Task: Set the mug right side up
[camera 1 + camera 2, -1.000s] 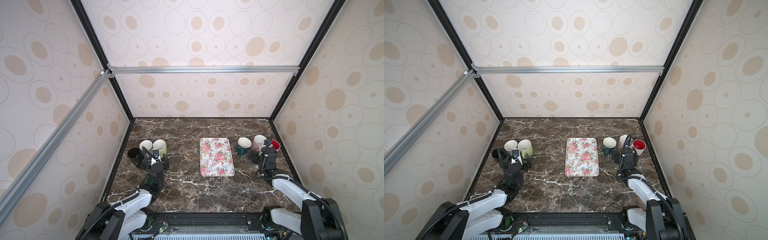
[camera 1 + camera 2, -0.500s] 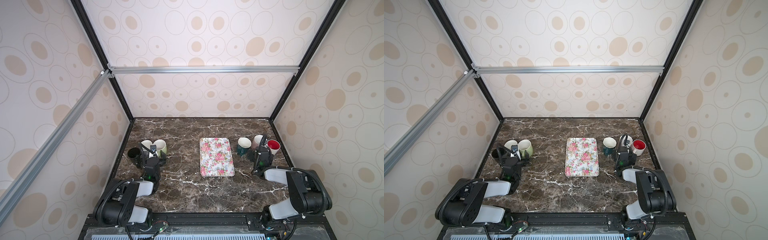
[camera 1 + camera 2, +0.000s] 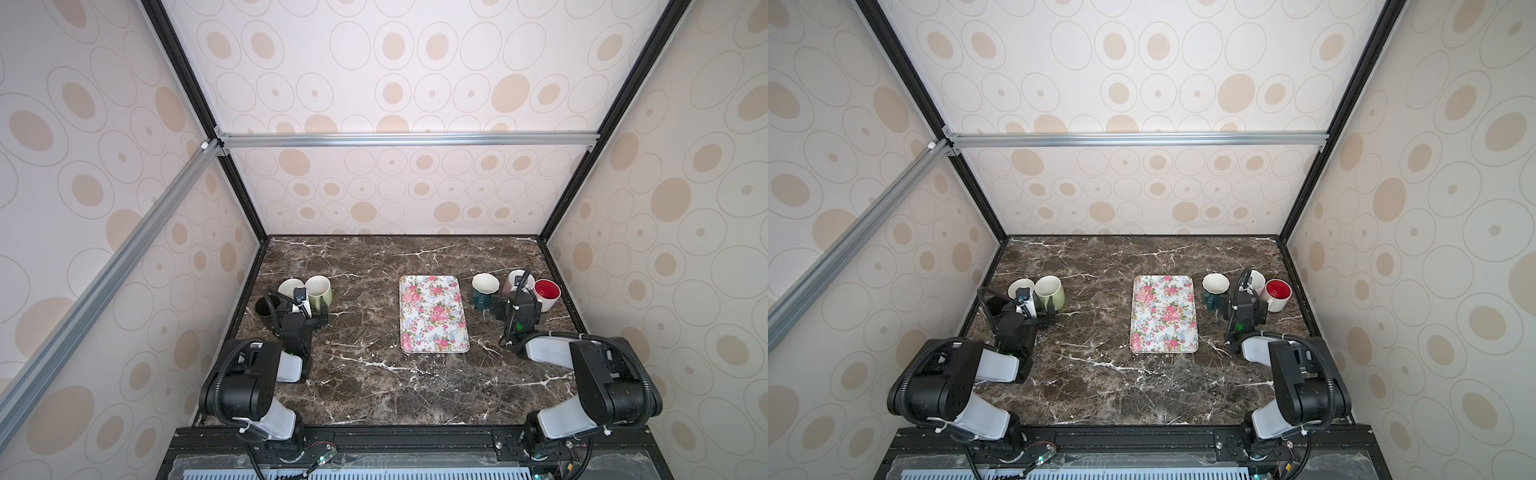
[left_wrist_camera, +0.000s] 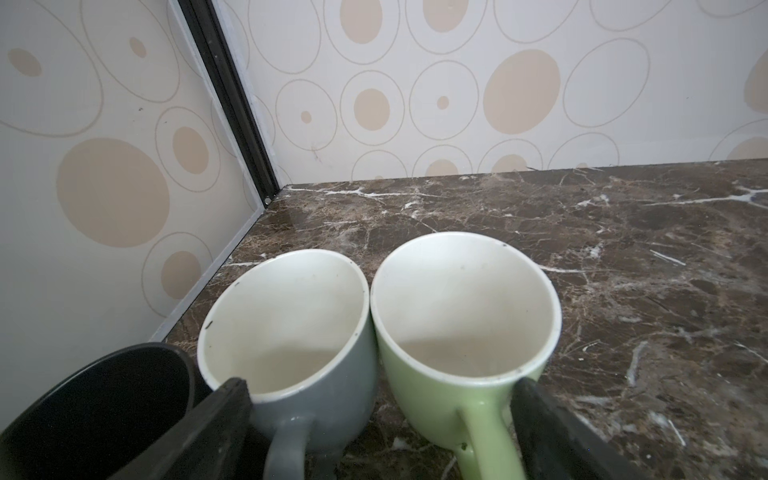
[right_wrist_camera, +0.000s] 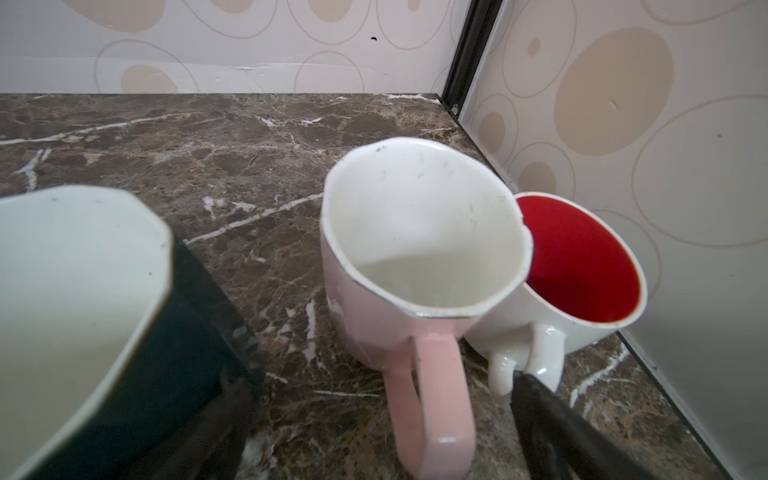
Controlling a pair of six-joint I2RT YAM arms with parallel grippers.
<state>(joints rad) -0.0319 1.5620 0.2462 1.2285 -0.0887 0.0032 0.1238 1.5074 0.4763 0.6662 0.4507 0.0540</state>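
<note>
Mugs (image 3: 318, 286), we count six, all upright: left trio (image 4: 286, 316) before our left gripper (image 4: 380, 386), right trio (image 5: 415, 249) before our right gripper (image 5: 374, 386), both spread wide, empty. Only top views show the one floral tray (image 3: 432, 316).

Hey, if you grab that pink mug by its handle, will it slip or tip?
Probably rigid and breakable: the pink mug looks like glazed ceramic. Its glossy handle may slip in a light grip. Standing upright and wide, it likely slides rather than tips.

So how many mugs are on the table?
6: black mug, grey mug, green mug left of the tray; teal mug, pink mug, red-lined mug right of it. None looks hidden.
</note>
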